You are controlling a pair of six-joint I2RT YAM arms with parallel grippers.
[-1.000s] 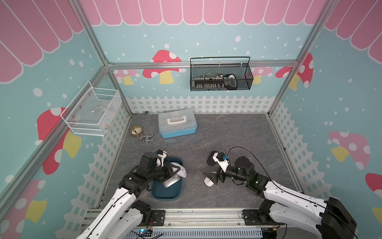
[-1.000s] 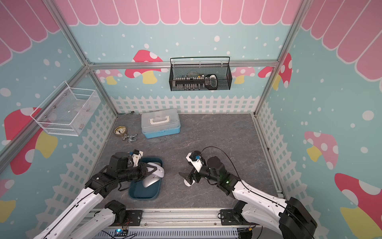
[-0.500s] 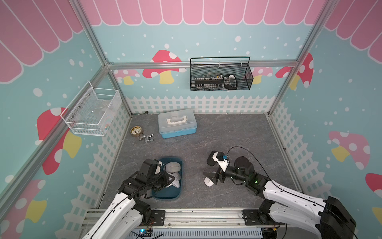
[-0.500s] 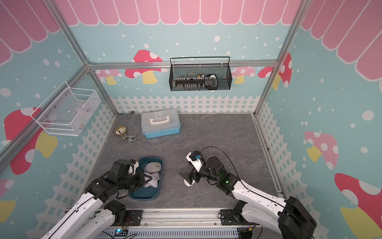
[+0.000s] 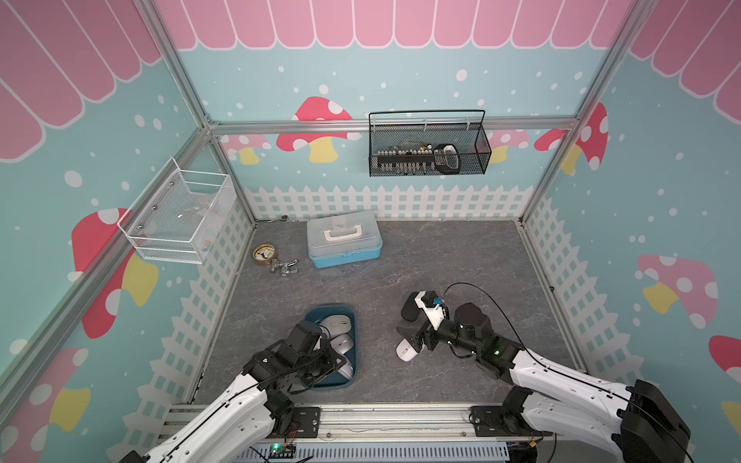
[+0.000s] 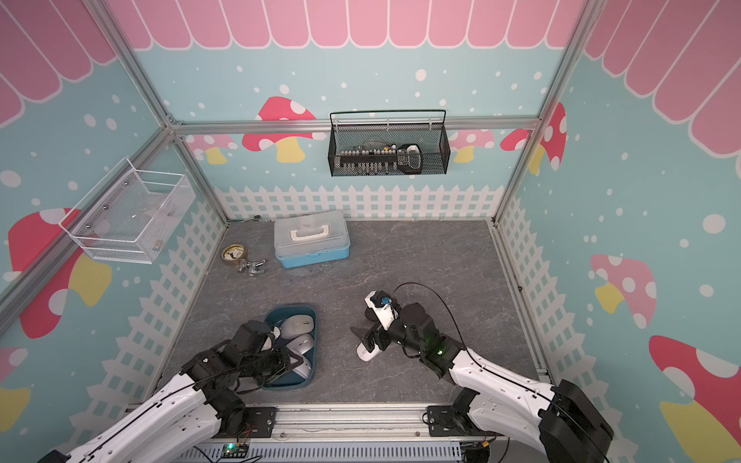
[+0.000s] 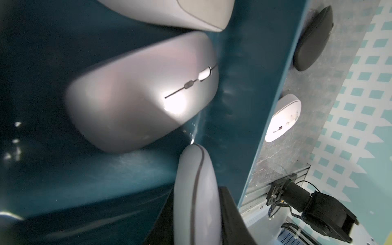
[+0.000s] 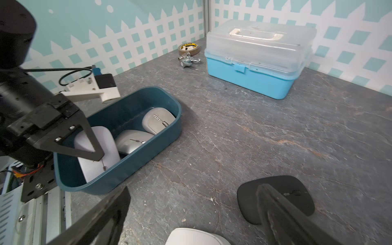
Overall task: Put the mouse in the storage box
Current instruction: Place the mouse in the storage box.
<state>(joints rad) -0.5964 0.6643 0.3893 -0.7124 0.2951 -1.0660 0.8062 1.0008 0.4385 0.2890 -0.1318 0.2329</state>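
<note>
**Mouse goes into the box.** The left hand (image 7: 196, 195) reaches down into the near end of the box (image 8: 148, 157). Its two fingers sit close against the broad faces of a pale mouse (image 8: 108, 148) that is tilted up on edge. Whether they grip it or only flank it cannot be told. The mouse is already below the rim, and its lower end seems to meet the box floor. That suggests the hand has gone this low to set it down rather than drop it. Two more mice (image 8: 132, 144) lie flat toward the far end of the box. They leave only the near end free, which is probably why this one goes in there.

Off the right side of the box, the right hand (image 8: 194, 188) hovers with its fingers spread wide and nothing held. It straddles a white mouse (image 5: 405, 352) on the worktop (image 5: 461, 260), seemingly lined up for the next pick. A black mouse (image 5: 409, 306) lies just beside the white one, level with the far end of the box.

In both top views the left arm covers the near end of the box and most of the mouse. The left wrist view is blurred, so contact at the fingers is hard to judge. In the right wrist view the white mouse is cut off at the frame edge, and one finger hides part of the black mouse.
</note>
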